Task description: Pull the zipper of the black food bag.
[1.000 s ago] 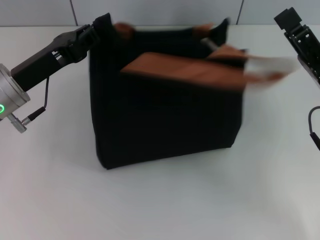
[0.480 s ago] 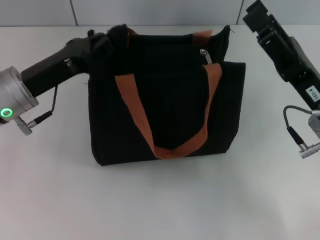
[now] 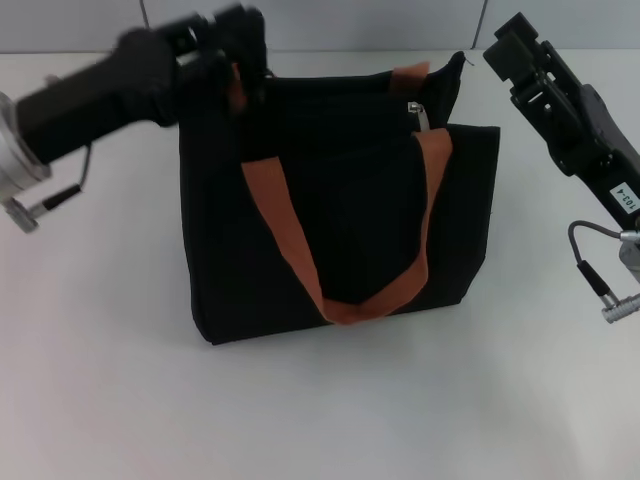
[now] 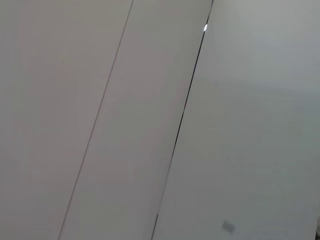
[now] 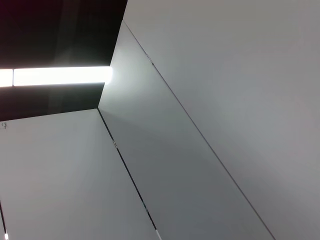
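Zipper (image 3: 417, 112): a small silver pull tab on the black zip line along the top of the black food bag (image 3: 340, 225), lying at the end of the opening nearer the bench's right edge, just above where one rust-brown handle (image 3: 345, 240) meets the front panel. The bag stands upright toward the far edge of the white bench (image 3: 320, 400), roughly midway between its left and right edges. Judged from its look, the tab is light, hard and smooth (easily slipped from a loose pinch), so it is best taken flat across its broad faces, close to the slider; the bag itself is soft fabric that will likely sag or drag along when the zip is drawn, so its far-left top corner needs holding.

Left gripper (image 3: 243, 45) is at that far-left top corner of the bag, beside the other handle's root; its arm reaches in from the bench's left edge, and whether the fingers are apart or clamped on the fabric cannot be told. Right gripper (image 3: 518, 47) hangs above the bench's far right corner, apart from the bag, arm angled steeply; its finger state likewise cannot be told. Both wrist views show blank wall panels, the right one also a bright ceiling light.
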